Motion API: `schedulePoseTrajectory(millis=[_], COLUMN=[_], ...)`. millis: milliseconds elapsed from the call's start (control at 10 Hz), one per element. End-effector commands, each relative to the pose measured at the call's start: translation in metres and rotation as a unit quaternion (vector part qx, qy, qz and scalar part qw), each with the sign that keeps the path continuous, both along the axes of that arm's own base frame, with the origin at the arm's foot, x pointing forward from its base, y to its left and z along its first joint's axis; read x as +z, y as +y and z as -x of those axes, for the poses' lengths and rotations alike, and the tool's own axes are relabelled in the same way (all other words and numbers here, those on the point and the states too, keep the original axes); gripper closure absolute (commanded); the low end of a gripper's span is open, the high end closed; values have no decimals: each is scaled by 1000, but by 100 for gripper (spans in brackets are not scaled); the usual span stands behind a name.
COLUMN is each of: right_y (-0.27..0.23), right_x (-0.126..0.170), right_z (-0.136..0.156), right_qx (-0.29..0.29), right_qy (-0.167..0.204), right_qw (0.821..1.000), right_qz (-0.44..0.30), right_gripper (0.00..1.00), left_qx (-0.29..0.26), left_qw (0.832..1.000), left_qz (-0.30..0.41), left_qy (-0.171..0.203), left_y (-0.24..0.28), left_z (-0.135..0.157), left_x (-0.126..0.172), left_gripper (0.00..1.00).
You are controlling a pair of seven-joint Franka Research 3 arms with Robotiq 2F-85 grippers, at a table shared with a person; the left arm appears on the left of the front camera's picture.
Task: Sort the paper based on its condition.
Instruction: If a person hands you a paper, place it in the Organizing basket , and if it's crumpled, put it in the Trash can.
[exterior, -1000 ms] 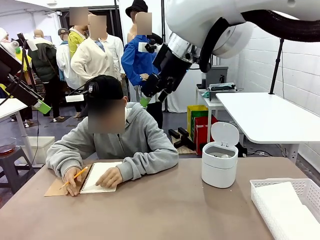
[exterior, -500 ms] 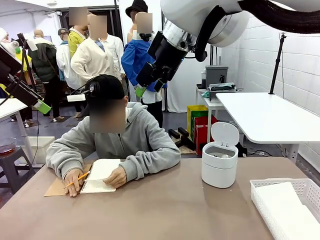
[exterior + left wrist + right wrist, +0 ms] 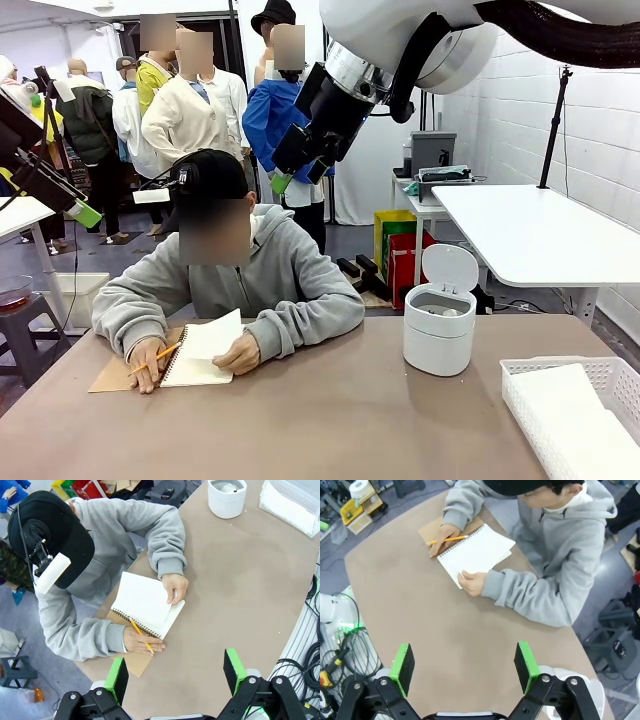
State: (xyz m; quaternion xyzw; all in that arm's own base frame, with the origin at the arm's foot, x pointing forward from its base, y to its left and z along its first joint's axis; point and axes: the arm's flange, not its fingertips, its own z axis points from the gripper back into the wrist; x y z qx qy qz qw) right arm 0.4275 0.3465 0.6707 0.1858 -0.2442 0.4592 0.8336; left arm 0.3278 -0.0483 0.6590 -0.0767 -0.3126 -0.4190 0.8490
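The person's hand [image 3: 243, 352] lifts the top white page [image 3: 215, 335] of a spiral notebook [image 3: 145, 602] at the table's far left; their other hand holds a yellow pencil [image 3: 150, 353]. Plain white paper sheets [image 3: 565, 410] lie in the lattice basket [image 3: 560, 365] at the right. My right gripper [image 3: 300, 170] hangs at about the height of the person's head, and in its wrist view it [image 3: 464, 666] is open over the table with the notebook [image 3: 475, 552] far below. My left gripper [image 3: 175, 675] is open too, high over the table's left side, holding nothing.
A white lidded bin [image 3: 438, 330] stands open at the far right of the table, with the basket [image 3: 300, 487] near it. Bare brown tabletop [image 3: 330, 420] spreads across the middle. Several mannequins stand behind the seated person.
My right gripper has swung up and to the left, then held still. The person has raised the notebook's top page off the pad.
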Motion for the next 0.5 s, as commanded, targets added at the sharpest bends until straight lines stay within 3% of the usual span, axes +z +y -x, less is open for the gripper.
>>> schedulePoseTrajectory(millis=[0,400], right_y=[-1,-1], right_x=[0,0], right_z=[1,1], right_qx=[2,2], right_qy=[3,3], right_qw=[1000,1000], right_qz=[-5,-5], right_gripper=[0,0], left_qx=[1,1], left_qw=[1000,1000], left_qz=[-1,-1], left_qy=[0,0], left_y=[0,0], left_z=[0,0], left_x=[0,0], left_gripper=[0,0])
